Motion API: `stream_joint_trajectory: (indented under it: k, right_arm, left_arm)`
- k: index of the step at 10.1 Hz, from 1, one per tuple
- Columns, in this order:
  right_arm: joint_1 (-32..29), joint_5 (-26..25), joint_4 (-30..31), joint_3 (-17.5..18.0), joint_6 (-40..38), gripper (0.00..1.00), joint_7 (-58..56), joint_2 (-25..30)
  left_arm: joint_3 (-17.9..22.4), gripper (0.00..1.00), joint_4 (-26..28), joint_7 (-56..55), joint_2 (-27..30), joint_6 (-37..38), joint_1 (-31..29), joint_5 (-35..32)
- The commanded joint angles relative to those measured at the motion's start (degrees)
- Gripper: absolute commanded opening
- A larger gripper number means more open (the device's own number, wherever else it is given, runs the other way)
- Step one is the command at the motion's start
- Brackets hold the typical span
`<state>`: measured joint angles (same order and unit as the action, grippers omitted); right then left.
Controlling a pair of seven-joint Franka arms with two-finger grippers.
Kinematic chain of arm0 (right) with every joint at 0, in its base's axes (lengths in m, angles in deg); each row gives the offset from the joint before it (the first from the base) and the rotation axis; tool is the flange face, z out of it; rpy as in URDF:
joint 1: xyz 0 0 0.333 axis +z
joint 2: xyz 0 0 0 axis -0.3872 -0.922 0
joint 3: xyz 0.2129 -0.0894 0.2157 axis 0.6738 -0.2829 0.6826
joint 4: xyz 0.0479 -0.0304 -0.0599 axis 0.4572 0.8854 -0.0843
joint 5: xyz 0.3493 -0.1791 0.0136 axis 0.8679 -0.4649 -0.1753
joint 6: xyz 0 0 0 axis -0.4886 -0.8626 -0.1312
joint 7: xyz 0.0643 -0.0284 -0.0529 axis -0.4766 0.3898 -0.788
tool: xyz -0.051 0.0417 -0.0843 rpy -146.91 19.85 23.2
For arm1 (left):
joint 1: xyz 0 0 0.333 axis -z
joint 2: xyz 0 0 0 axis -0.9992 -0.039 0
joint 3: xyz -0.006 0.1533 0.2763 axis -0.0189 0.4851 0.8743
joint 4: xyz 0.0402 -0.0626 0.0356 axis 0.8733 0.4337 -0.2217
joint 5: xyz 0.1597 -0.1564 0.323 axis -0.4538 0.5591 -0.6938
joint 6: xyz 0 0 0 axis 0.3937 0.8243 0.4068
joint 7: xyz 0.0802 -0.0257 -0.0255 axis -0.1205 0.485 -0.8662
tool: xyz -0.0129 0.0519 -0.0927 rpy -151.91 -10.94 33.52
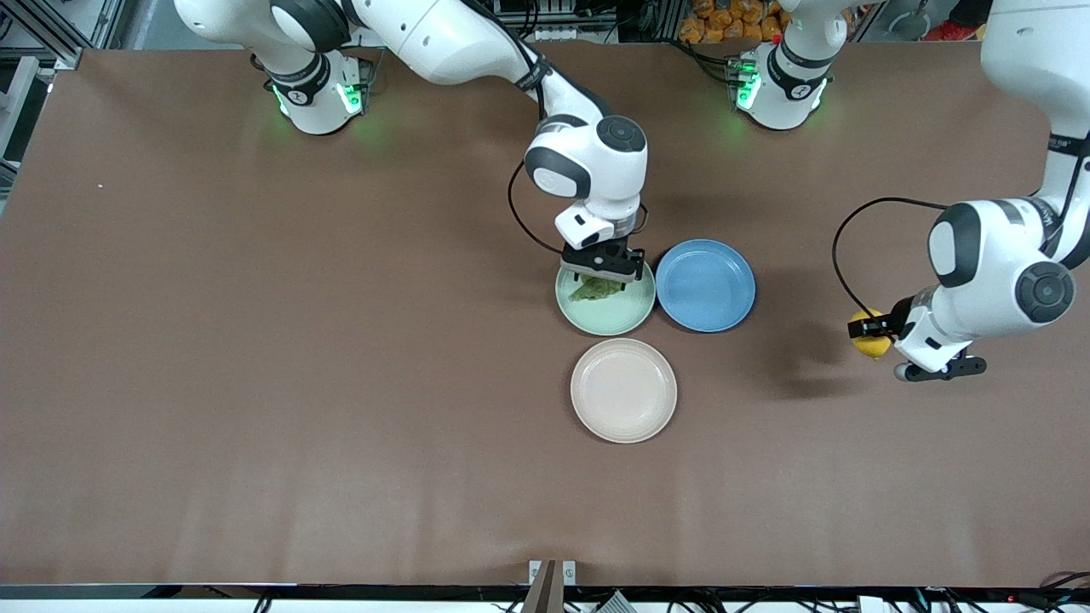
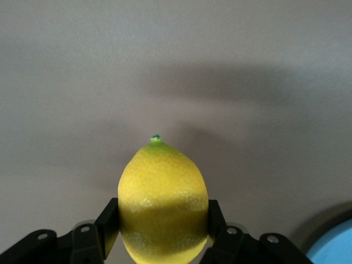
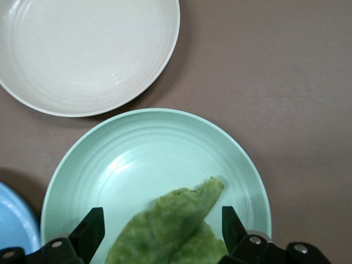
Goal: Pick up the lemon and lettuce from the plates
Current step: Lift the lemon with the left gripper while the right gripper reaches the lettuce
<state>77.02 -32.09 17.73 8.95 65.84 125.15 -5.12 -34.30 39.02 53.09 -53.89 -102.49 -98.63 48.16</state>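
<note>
The lettuce (image 1: 596, 290) is a crinkled green leaf lying on the mint green plate (image 1: 617, 319). My right gripper (image 1: 602, 274) hangs just over it, open, with a finger on each side of the leaf (image 3: 170, 231); the mint plate's rim (image 3: 242, 148) shows in the right wrist view. My left gripper (image 1: 879, 330) is shut on the lemon (image 1: 869, 334) and holds it above bare table toward the left arm's end. In the left wrist view the lemon (image 2: 163, 198) sits between both fingers. The beige-cream plate (image 1: 623, 390) lies empty, nearer the front camera than the mint plate.
A blue plate (image 1: 705, 284) lies empty beside the mint plate, toward the left arm's end; its edge shows in the left wrist view (image 2: 335, 247). The beige-cream plate also shows in the right wrist view (image 3: 82, 49). The brown table (image 1: 255, 340) spreads wide around the plates.
</note>
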Motion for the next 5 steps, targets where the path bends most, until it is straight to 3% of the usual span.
stream_joint_trajectory:
  k: [1,2,3,4,5]
  right_arm:
    - [0.3,-3.9,-3.6,-0.1,-0.3,0.84,1.3,-3.5]
    - [0.3,-4.0,-3.6,-0.1,-0.3,0.8,1.2,-3.6]
    - [0.4,-4.3,-3.5,-0.1,-0.3,0.7,1.2,-3.7]
    - [0.6,-4.9,-3.4,-0.1,-0.3,0.62,1.3,-4.0]
    - [1.1,-5.1,-3.4,-0.1,-0.3,0.62,1.4,-4.2]
  left_arm:
    - [-0.4,0.0,-1.6,0.8,-3.6,-1.9,-0.8,-2.1]
    - [-0.4,0.0,-1.6,0.8,-4.6,-3.3,-0.8,-2.2]
    - [-0.4,0.5,-1.7,0.7,-5.2,-3.5,-0.8,-2.1]
    - [-0.4,0.9,-1.6,0.7,-5.4,-3.5,-0.8,-2.1]
    - [-0.4,1.0,-1.6,0.7,-5.6,-3.6,-0.9,-2.1]
